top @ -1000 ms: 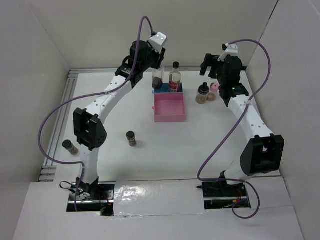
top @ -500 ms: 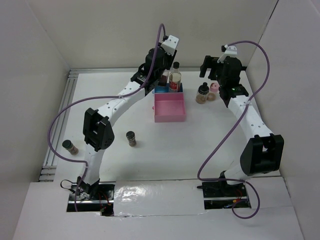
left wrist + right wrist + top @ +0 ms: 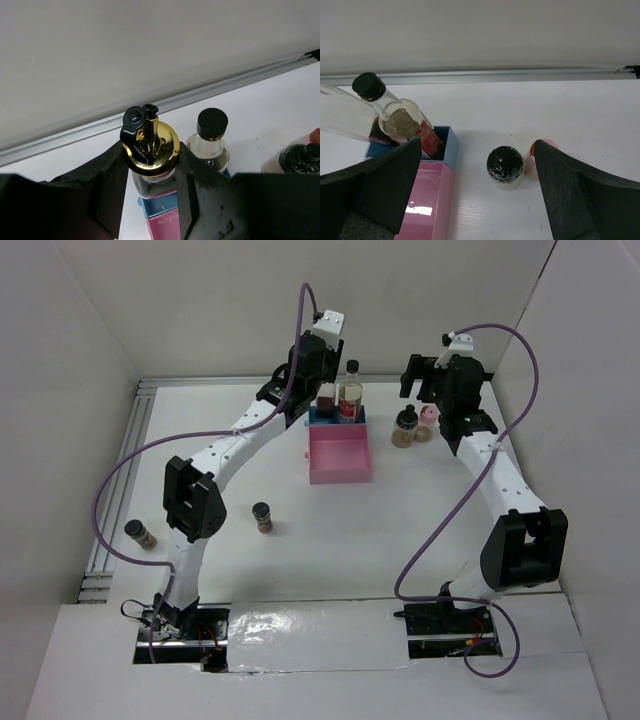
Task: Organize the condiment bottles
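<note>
My left gripper is shut on the neck of the clear glass bottle with the gold-black pourer; its fingers press both sides. That bottle is upright over the blue tray, beside the black-capped, red-labelled bottle that stands in that tray; I cannot tell if it rests on the tray floor. My right gripper is open and empty above a dark-lidded spice jar and the pink-capped shaker, whose cap is partly hidden by my right finger. In the top view they stand right of the trays.
The pink tray adjoins the blue tray on its near side. Two more dark-lidded jars stand on the table, one at centre left and one at the far left edge. A metal rail and white walls bound the table.
My left gripper has shifted the pourer bottle slightly rightward over the blue tray, next to the black-capped bottle. The right arm has not moved.
</note>
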`<action>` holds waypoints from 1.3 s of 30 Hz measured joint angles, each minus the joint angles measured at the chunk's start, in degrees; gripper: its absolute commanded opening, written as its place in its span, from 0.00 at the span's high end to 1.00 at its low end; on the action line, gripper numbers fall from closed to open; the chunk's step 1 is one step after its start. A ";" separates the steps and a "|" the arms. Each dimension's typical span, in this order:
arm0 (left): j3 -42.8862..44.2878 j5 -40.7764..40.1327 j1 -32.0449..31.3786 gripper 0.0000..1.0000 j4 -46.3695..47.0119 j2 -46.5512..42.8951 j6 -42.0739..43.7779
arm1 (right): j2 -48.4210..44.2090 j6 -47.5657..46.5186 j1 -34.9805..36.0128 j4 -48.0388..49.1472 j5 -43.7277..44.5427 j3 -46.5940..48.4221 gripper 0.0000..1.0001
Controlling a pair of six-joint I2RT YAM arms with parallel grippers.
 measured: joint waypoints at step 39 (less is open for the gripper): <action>1.84 4.48 1.57 1.00 -12.09 -2.82 -4.11 | 0.00 -0.24 0.35 -0.37 -0.59 -0.94 0.00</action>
